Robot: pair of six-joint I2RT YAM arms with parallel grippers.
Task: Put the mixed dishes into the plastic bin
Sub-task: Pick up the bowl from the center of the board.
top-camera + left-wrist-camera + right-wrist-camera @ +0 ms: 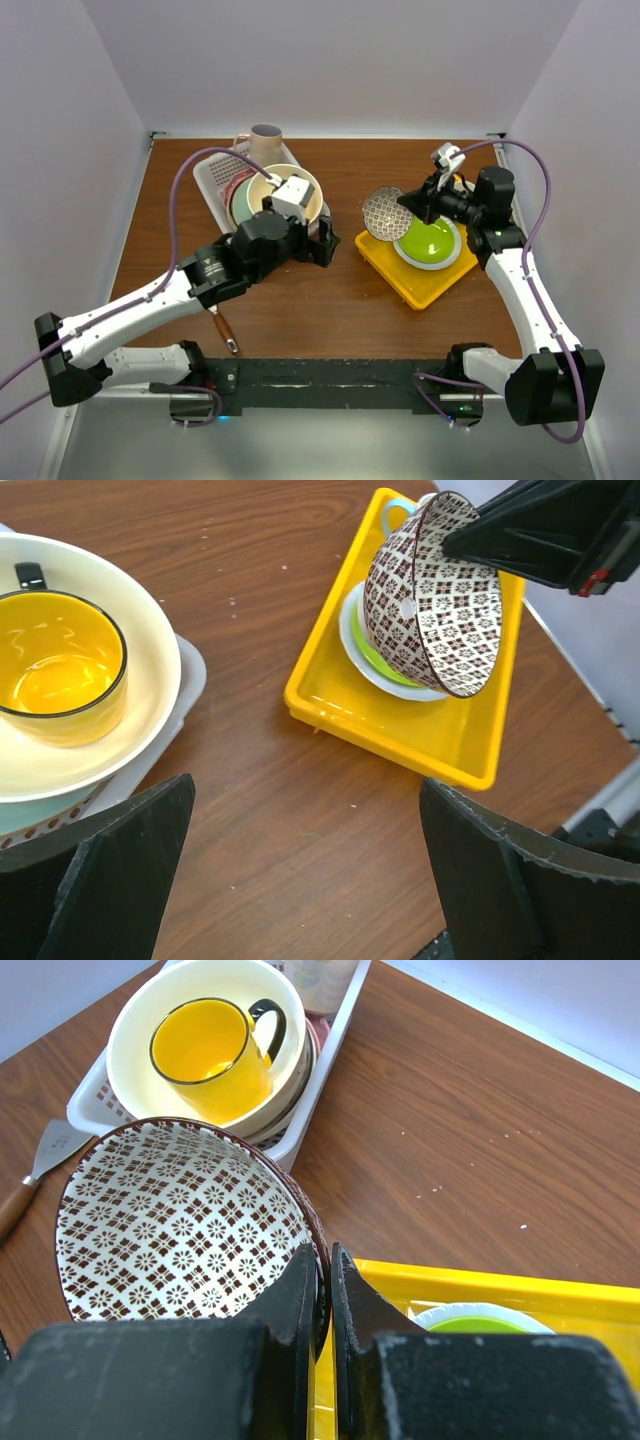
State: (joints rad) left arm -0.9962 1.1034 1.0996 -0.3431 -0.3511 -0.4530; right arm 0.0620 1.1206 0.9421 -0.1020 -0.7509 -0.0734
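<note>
Item 1: dark red-rimmed bowl [180, 1225], patterned inside and out
- Location: at the left end of the yellow tray [398, 275], right of centre on the table [330, 310], and beside the lime-green plate [430, 240]. Whether its lowest edge clears the plate cannot be told.
- Hold: right fingers [345, 1300] are closed narrow on the rim, one inside the wall and one outside. The thin wall is probably the only purchase such fingers get on a wide bowl.
- Attitude: partly tipped. The mouth is turned upward and toward the front, and the base faces down and toward the back. It is round, so it has no true long axis. Its centre line points largely upward, and the rim plane is only partly tipped, likely because it hangs from a one-sided pinch.

Item 2: plastic bin [213, 178], far left of the table, well apart from the bowl
- Contents: large cream bowl [150, 670] sits on stacked plates [236, 198], with the yellow mug [60, 665] nested upright inside it. The pinkish mug [265, 140] is at the far end. Nesting presumably saves room.

Item 3: left fingers [500, 880], spread wide and holding nothing
- Location: high over bare table just right of the bin, seemingly parked out of the path.

Item 4: wooden-handled spatula [225, 330], lying on the table near the left arm
</note>
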